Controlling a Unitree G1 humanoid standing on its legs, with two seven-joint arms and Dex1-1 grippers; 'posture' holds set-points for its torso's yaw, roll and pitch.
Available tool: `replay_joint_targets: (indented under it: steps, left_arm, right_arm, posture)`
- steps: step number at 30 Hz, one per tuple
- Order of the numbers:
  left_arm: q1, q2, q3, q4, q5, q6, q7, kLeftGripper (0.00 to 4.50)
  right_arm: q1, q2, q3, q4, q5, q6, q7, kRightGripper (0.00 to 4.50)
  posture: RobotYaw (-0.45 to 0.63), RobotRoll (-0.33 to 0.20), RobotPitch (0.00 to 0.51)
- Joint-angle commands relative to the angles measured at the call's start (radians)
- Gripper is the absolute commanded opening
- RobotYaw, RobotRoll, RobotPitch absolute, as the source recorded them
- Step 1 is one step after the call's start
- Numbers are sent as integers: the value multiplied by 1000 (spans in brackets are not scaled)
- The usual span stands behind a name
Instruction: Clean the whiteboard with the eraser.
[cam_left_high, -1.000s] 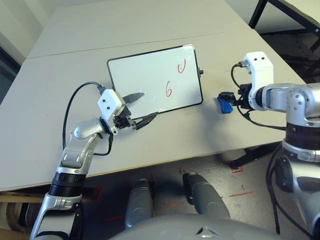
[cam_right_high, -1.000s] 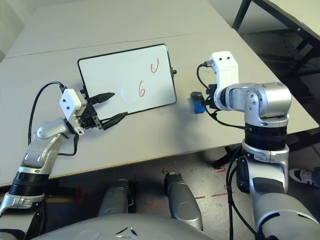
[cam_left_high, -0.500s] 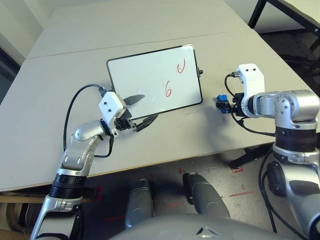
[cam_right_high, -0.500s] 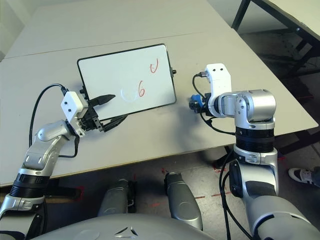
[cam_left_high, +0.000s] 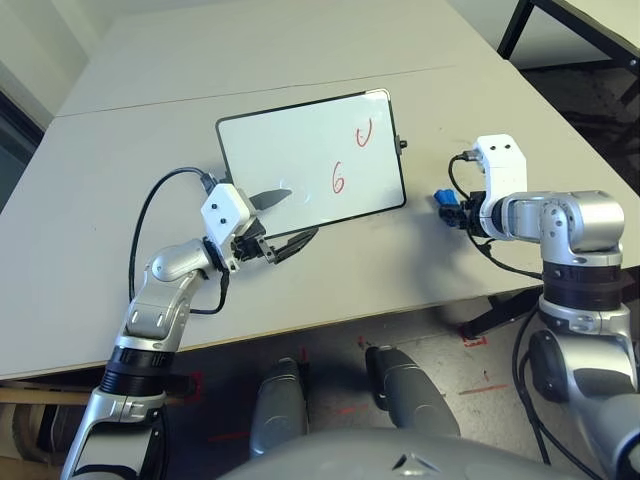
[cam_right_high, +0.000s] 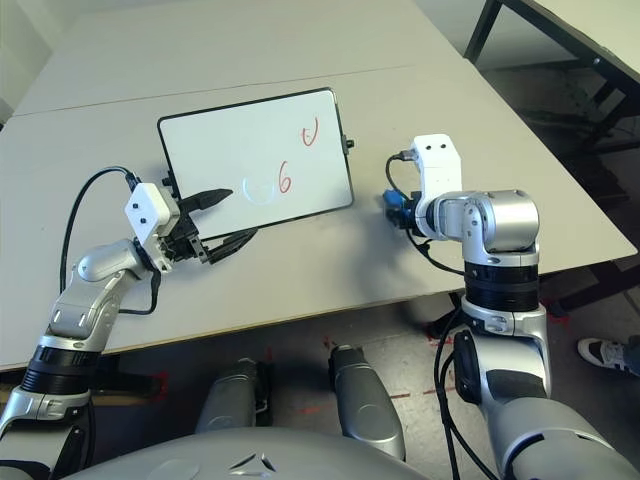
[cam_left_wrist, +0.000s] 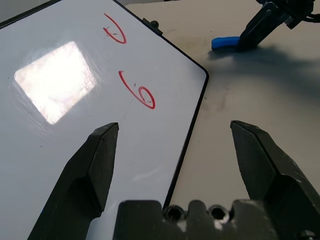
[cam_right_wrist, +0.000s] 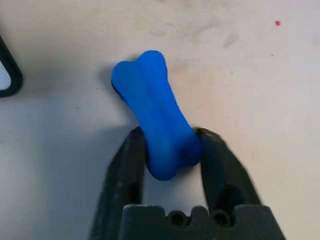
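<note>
My right gripper (cam_right_wrist: 171, 146), lower centre of its wrist view, pinches the eraser (cam_right_wrist: 156, 107) off-centre, so board drag could twist it.

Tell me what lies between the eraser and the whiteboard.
Just a bare stretch of tabletop between the eraser and the whiteboard's right edge, as the left eye view shows.

Whiteboard (cam_left_high: 290, 150) flat, red-scribbled, on table (cam_left_high: 200, 290); blue bone-shaped eraser (cam_right_wrist: 157, 110) between end effector's fingers.
</note>
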Motion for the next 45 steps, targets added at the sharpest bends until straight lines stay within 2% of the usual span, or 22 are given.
replay_joint_targets:
  steps: [1, 3, 5, 10, 14, 17, 23, 30, 40, 45]
  left_arm:
    - [-3, 11, 0, 17, 13, -3, -7, 4500]
    - [-8, 20, 11, 25, 12, -4, -8, 4500]
    - [-11, 27, 18, 29, 10, -5, -8, 4500]
    - [-25, 40, 34, 44, 9, -7, -8, 4500]
    - [-44, 51, 43, 66, 13, -16, -11, 4500]
    - [-56, 54, 45, 77, 14, -20, -13, 4500]
    - [-68, 54, 41, 85, 16, -27, -11, 4500]
    - [-62, 54, 41, 74, 20, -25, -4, 4500]
    - [-77, 50, 39, 82, 33, -23, 3, 4500]
    - [-93, 52, 52, 97, 28, -24, 4, 4500]
  right_arm:
    - [24, -33, 82, -14, 16, -34, 56, 996]
    - [16, -80, 143, -38, 21, -76, 105, 577]
    - [2, -132, 203, -58, 17, -121, 151, 359]
    - [-89, -275, 372, -104, -24, -243, 278, 326]
    - [-198, -415, 574, -107, -154, -422, 394, 326]
    - [-277, -472, 690, -59, -290, -580, 462, 309]
    - [-379, -445, 758, 49, -454, -832, 576, 268]
    - [-411, -404, 742, 100, -605, -1001, 647, 267]
    - [-438, -287, 724, 205, -838, -1165, 532, 247]
    - [-410, -229, 700, 254, -894, -1207, 465, 233]
  posture:
    - [-221, 0, 132]
    - [-219, 0, 131]
    - [-218, 0, 131]
    - [-220, 0, 129]
    - [-226, 0, 125]
    - [-227, 0, 122]
    - [-224, 0, 120]
    - [-216, 0, 121]
    - [-223, 0, 117]
    - [-221, 0, 118]
